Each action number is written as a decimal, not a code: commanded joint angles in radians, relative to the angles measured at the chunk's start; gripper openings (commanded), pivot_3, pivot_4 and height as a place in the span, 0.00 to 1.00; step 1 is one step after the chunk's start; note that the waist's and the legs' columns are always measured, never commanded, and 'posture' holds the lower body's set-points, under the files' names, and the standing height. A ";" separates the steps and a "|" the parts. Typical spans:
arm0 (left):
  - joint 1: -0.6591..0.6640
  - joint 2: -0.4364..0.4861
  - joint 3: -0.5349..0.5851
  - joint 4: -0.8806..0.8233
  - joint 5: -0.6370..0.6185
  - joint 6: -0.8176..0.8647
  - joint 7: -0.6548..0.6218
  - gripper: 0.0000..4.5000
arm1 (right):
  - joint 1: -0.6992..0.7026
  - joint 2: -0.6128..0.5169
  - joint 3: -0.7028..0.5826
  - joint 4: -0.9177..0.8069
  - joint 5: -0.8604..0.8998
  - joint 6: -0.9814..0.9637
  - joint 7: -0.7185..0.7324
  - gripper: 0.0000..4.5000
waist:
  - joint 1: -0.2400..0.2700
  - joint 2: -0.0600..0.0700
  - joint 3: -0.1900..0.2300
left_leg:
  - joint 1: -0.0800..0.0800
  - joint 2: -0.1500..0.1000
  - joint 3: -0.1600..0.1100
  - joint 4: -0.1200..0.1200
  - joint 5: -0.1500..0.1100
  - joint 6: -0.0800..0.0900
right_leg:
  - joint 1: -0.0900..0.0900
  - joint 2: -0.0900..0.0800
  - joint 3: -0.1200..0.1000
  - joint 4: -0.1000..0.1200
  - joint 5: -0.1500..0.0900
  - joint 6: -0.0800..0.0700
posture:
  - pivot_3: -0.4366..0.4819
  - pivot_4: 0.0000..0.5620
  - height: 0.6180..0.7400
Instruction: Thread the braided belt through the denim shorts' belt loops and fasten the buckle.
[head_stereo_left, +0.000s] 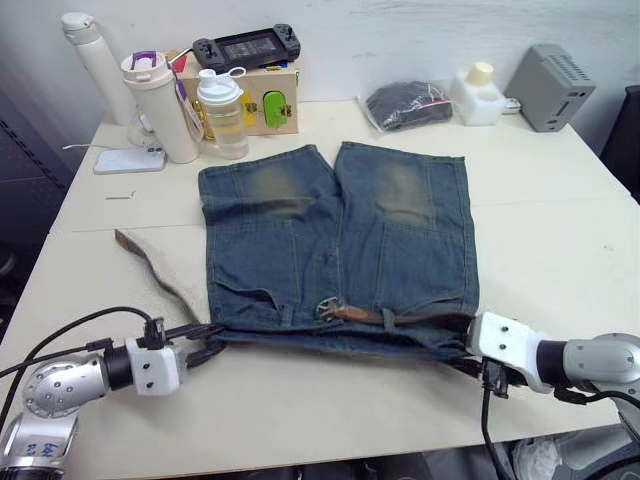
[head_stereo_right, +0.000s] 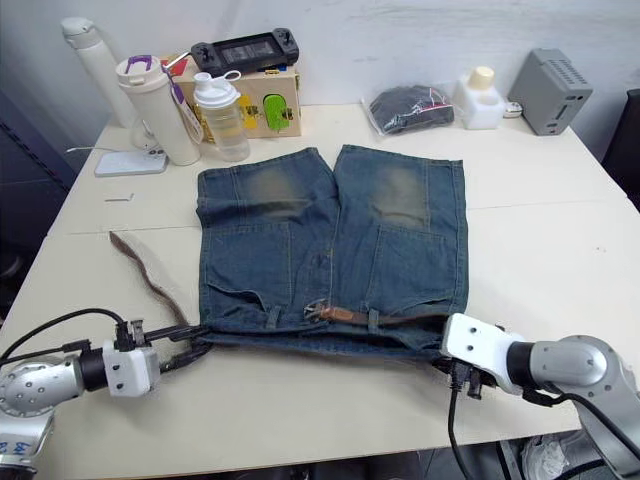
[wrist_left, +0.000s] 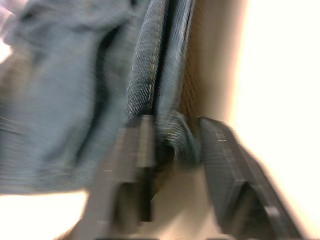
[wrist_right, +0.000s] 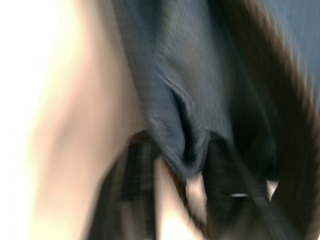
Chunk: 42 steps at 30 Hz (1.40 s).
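The shorts (head_stereo_left: 335, 240) lie flat on the table (head_stereo_left: 560, 230). The belt (head_stereo_left: 405, 318) runs along the waistband, its loose end trailing left. The left gripper (wrist_left: 170, 142) pinches one waist corner and the right gripper (wrist_right: 182, 155) pinches the other. Next, probably both grippers let go of the waist corners.

A: Item: denim shorts (head_stereo_left: 335, 235). Material?
B: Woven cotton-like cloth, matt, faded blue-grey, with worn tan patches on both legs.
A: Braided belt (head_stereo_left: 152, 268)?
B: Coarse plaited weave, dark brown, rough; at the shorts' waistband, a smooth leather-looking section beside a shiny silver metal buckle (head_stereo_left: 327, 309).
A: Table (head_stereo_left: 560, 210)?
B: Smooth, matt cream top.
A: Beyond the shorts' hems?
B: A glossy white plastic tumbler (head_stereo_left: 165, 108) and a pale wooden box (head_stereo_left: 272, 95).
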 joint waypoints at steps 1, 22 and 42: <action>0.043 0.063 0.002 -0.052 -0.086 0.131 -0.050 0.76 | 0.011 -0.025 -0.111 -0.055 0.083 0.013 0.068 0.78 | -0.001 0.000 0.000 | 0.000 0.001 0.000 0.000 0.000 0.000 | 0.000 0.000 0.000 0.000 0.000 0.000 | 0.48 0.27 0.59; -0.530 0.120 -0.161 -0.014 -0.395 0.930 -0.016 0.99 | -0.831 0.220 0.244 0.401 0.197 0.415 -0.259 1.00 | -0.001 0.002 0.003 | -0.003 0.003 -0.002 0.000 0.002 0.003 | -0.004 0.002 -0.004 0.009 -0.003 -0.008 | 0.48 0.27 0.59; -0.739 -0.044 -0.413 0.489 0.026 0.593 -0.023 0.39 | -0.949 0.313 0.516 0.799 -0.079 0.278 -0.170 0.21 | -0.006 -0.009 -0.009 | -0.001 -0.002 0.003 0.005 0.006 0.006 | -0.003 0.001 -0.021 0.019 -0.003 -0.007 | 0.48 0.27 0.59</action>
